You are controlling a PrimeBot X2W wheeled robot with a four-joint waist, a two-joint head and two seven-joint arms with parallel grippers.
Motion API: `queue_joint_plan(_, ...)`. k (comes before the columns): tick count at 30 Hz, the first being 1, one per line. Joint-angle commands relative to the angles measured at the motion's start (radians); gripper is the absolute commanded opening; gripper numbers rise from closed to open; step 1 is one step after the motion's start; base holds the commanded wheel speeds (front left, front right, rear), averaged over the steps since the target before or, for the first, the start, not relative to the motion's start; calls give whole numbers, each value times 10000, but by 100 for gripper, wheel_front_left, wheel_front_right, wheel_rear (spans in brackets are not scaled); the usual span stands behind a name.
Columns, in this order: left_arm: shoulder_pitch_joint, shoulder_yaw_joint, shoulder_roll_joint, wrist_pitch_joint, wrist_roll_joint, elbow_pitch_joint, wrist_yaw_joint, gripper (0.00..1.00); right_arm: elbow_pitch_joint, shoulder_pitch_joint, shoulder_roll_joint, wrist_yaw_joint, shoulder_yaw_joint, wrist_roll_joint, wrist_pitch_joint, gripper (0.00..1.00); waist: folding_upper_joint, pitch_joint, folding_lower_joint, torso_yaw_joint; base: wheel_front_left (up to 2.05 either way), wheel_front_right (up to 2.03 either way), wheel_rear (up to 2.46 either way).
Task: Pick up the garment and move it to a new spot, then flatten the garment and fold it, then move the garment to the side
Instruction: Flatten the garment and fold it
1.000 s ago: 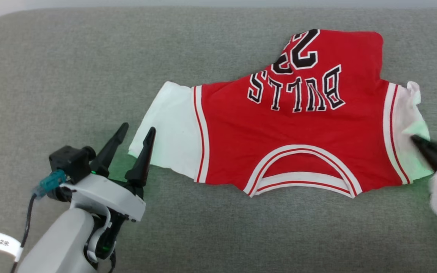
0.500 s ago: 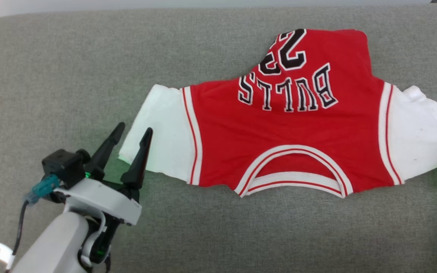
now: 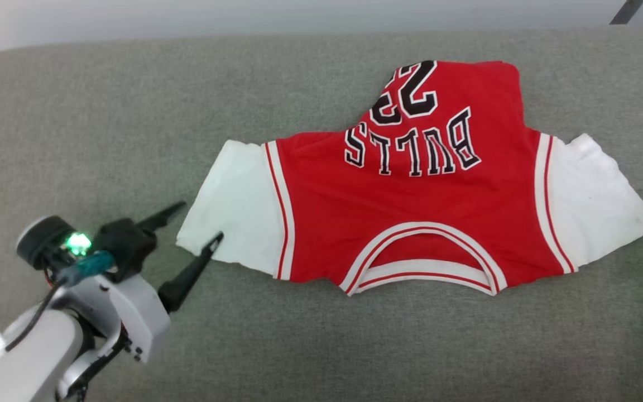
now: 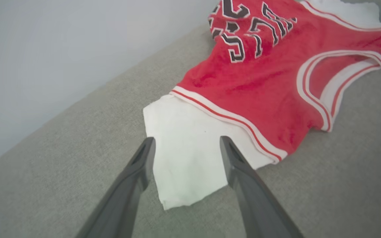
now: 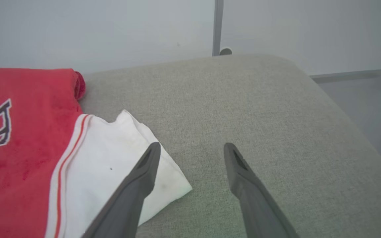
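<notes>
Red garment [image 3: 411, 212] lies spread face up on the grey cushion [image 3: 104, 123], right of centre, collar near, lettering far. Left pincer [image 3: 201, 221] is wide apart and empty, with the end of the left sleeve [image 3: 232, 212] between its tips. Right pincer [image 5: 192, 145] is also spread wide, gripping nothing, one finger over the right sleeve [image 5: 111, 172]. A second ago it pinched that sleeve bunched; now the sleeve lies flat. The left pincer has swung rightward.
</notes>
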Motion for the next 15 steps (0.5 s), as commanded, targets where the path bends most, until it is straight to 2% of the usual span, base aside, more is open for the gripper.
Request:
queue_joint_plan(1,-211,-349,285,589,-177,-260,-165,100,-296,189,-58,-7,92,99,-145,100,-1,-140,0,-136,0,0,0)
queue_joint_plan(3,-504,-892,771,1436,-496,-586,-259,100,-749,343,-120,-5,514,225,-215,100,-1,-201,0,-289,0,0,0)
queue_joint_plan(8,-1673,-3200,1813,2943,-1624,-1581,-266,100,-1695,471,-350,-7,1799,548,10,100,-1,-164,0,-800,0,0,0)
queue_joint_plan(12,-2872,-4711,2024,3224,-2144,-1321,-270,100,-2299,467,-465,-7,2446,743,186,100,-1,-15,0,-1148,0,0,0)
queue_joint_plan(15,-3599,-5608,1869,2999,-2470,-696,-271,100,-2627,517,-528,-7,2752,768,297,100,-1,113,0,-1363,0,0,0)
